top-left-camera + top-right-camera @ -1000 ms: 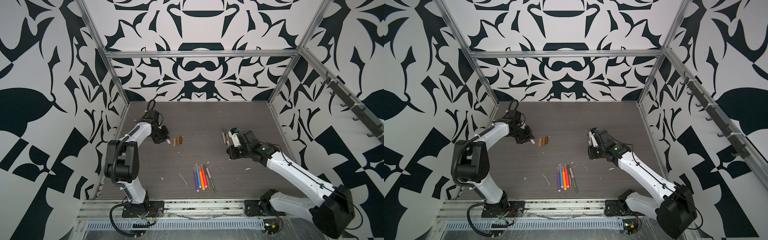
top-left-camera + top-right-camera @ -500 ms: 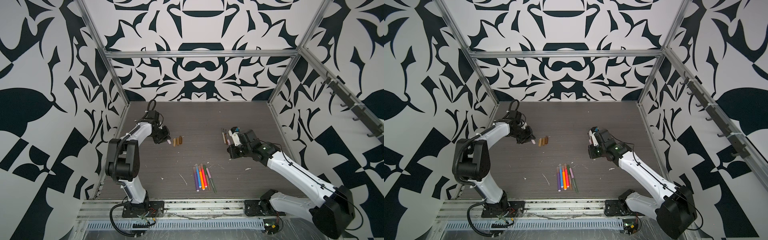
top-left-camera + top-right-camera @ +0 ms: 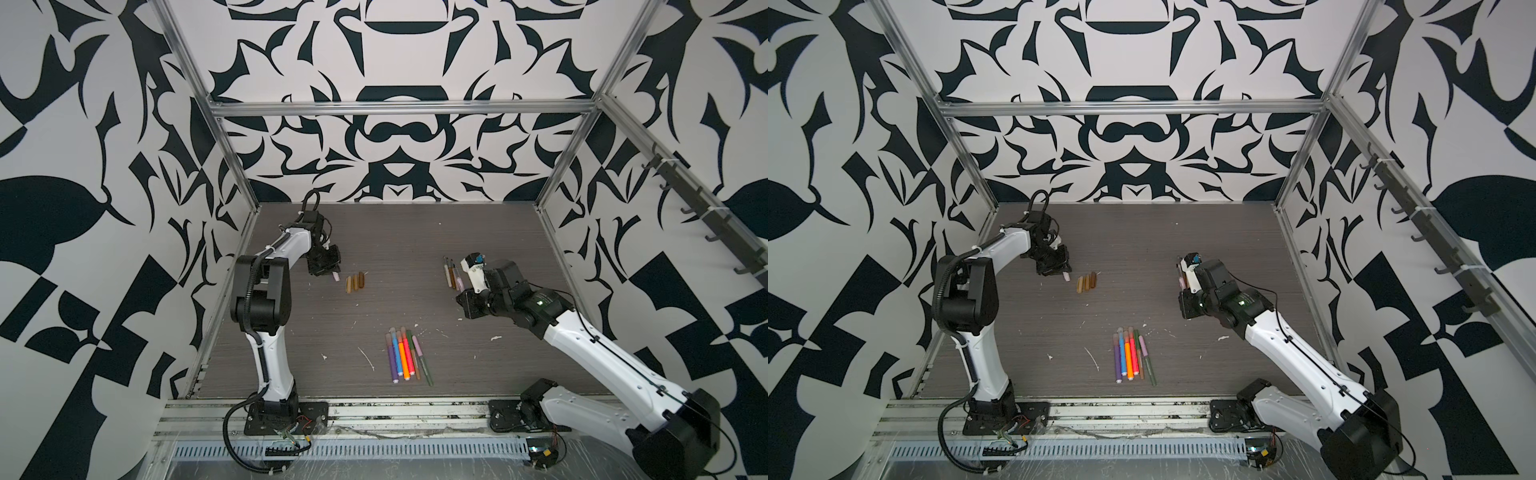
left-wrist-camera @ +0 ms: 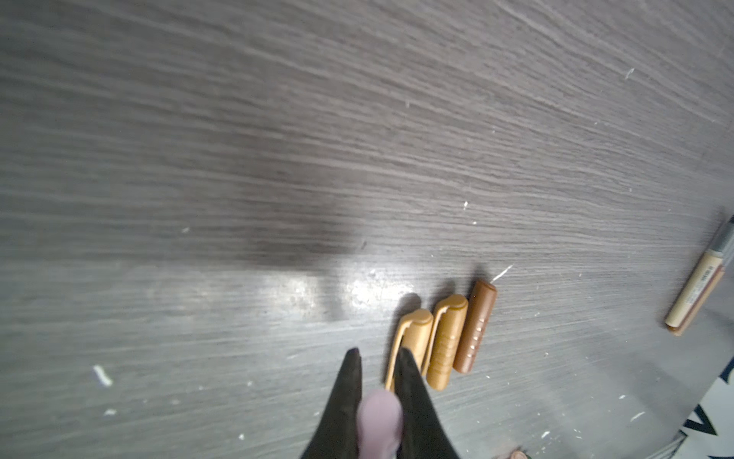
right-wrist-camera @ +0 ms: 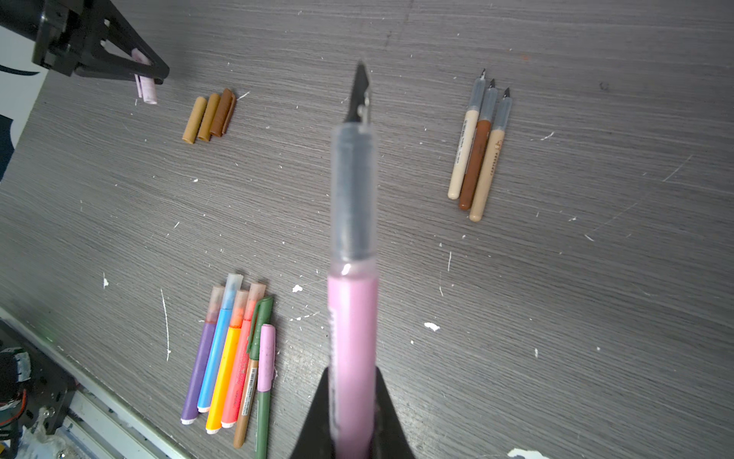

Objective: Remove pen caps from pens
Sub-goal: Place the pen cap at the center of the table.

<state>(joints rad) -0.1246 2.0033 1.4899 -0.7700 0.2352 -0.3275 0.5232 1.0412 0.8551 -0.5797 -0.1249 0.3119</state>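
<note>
Entry: pink pen (image 5: 352, 318) and pink cap (image 4: 379, 417), one held in each of my grippers.
My right gripper (image 5: 352, 371) is clamped on the barrel. The pen's long axis runs straight out ahead of the jaws, black tip foremost, over bare table (image 5: 397, 99). Three uncapped pens (image 5: 478, 147) lie ahead to one side and six capped pens (image 5: 234, 349) nearer on the other. My left gripper (image 4: 379, 353) pinches the cap crosswise. Three loose caps (image 4: 445, 341) lie just beside one fingertip, with open tabletop ahead.
</note>
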